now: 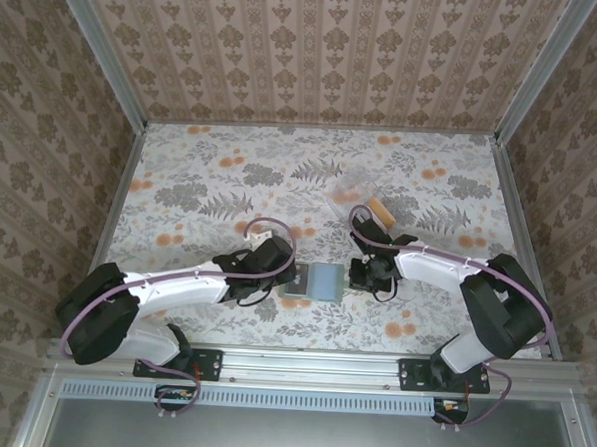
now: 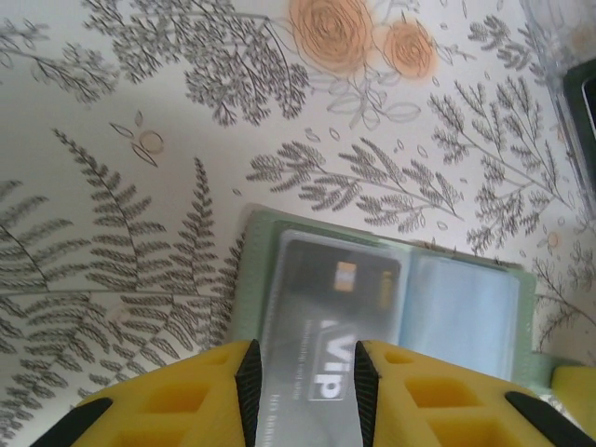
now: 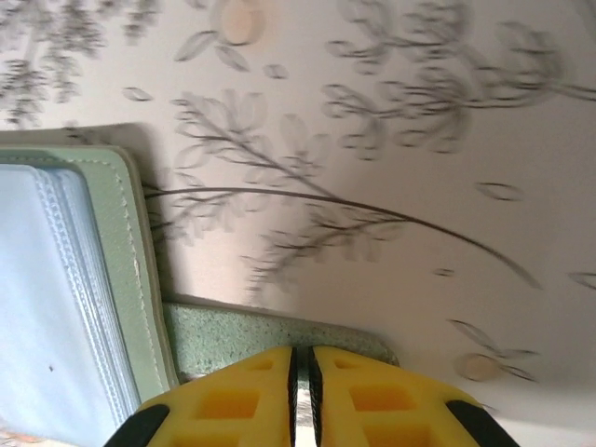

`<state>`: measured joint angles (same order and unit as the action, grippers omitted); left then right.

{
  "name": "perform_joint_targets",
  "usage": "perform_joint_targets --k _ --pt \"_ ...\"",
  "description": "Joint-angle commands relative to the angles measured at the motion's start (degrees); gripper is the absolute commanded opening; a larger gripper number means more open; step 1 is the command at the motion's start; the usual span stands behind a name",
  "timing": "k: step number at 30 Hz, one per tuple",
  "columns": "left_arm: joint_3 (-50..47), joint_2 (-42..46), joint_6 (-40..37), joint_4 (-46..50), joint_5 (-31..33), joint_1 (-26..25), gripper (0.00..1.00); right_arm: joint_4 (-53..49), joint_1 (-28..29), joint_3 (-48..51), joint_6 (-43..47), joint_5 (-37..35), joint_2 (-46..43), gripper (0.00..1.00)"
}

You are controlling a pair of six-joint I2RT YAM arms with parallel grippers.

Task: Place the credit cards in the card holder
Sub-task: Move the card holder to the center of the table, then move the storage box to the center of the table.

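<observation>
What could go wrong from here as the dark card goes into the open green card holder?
1. The left gripper is part open above the dark VIP card, which lies inside a clear sleeve; pushed off-line, it could buckle or jam.
2. The right gripper seems to pinch just the small tab of the card holder; a hard push might slide or swing the holder.

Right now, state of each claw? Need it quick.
Left claw: part open above the dark grey plastic VIP card in the sage-green folding card holder.
Right claw: closed, at the holder's flap; grip unclear.
</observation>
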<state>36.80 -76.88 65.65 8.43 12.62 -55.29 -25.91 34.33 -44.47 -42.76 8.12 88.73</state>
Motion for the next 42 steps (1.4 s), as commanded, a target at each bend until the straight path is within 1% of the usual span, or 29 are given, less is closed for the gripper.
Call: perform_joint_targets --k 1,3,5,8,11,13,16,18,20,22,23,25,27,29,32,37,39,42 --pt "1.7 -0.1 -2.1 2.3 -0.8 1.9 0.35 2.7 1.8 0.0 -3.3 2.7 3.9 0.16" --pt "2.1 0.1 -2.7 2.7 -1.0 2.5 0.35 3.1 2.1 -0.5 -4.2 2.4 3.3 0.16" --pt "2.5 0.5 -3.2 2.9 -1.2 2.9 0.35 0.1 2.0 -1.9 -3.4 0.3 1.1 0.17" --pt "2.8 1.1 -4.4 2.5 -1.4 3.6 0.37 -3.9 0.8 -4.4 -0.1 -2.9 -4.4 0.24" --pt "3.7 1.0 -6.3 1.7 -2.5 4.4 0.39 -8.3 -2.3 -8.4 5.1 -3.9 -8.6 0.29" --pt "4.9 0.5 -7.9 1.2 -3.3 5.1 0.41 -12.2 -4.7 -12.1 9.3 -6.1 -11.4 0.34" --pt "7.0 -0.6 -10.2 0.9 -3.9 5.7 0.47 -17.7 -9.2 -18.0 16.4 -11.0 -10.9 0.41" --pt "8.4 -1.7 -11.3 0.5 -4.7 6.3 0.51 -19.2 -13.5 -21.3 20.6 -11.2 -9.5 0.45" --pt "9.6 -3.1 -12.2 -0.1 -5.9 6.9 0.52 -19.7 -17.9 -24.3 22.6 -8.5 -6.4 0.5" --pt "10.9 -4.3 -12.7 -0.5 -6.9 7.1 0.54 -18.3 -21.7 -26.6 23.9 -3.5 -3.7 0.6" --pt "11.5 -5.0 -13.0 -0.5 -7.3 7.2 0.54 -18.0 -23.7 -28.0 24.1 -1.5 -2.2 0.62" --pt "12.4 -6.0 -13.2 -0.7 -8.1 7.3 0.55 -17.5 -26.3 -30.6 24.2 1.9 0.6 0.65" --pt "12.9 -6.6 -13.4 -1.0 -8.9 7.4 0.57 -15.4 -28.5 -31.9 24.2 5.2 3.4 0.72" --pt "13.1 -7.0 -13.4 -1.4 -9.5 7.5 0.58 -15.0 -30.5 -33.7 23.5 9.6 6.3 0.72" --pt "13.3 -7.4 -13.6 -1.7 -10.1 7.6 0.59 -12.2 -31.9 -34.5 22.0 15.4 9.8 0.72" --pt "13.3 -7.4 -13.5 -1.7 -10.6 7.8 0.6 -10.5 -31.9 -35.3 20.6 22.5 14.2 0.71" --pt "13.2 -7.4 -13.4 -1.7 -10.8 7.8 0.6 -9.8 -31.6 -34.9 20.5 25.7 14.8 0.69" --pt "12.9 -7.2 -13.3 -1.7 -10.9 7.9 0.6 -9.1 -30.9 -34.0 20.3 28.1 14.5 0.67"
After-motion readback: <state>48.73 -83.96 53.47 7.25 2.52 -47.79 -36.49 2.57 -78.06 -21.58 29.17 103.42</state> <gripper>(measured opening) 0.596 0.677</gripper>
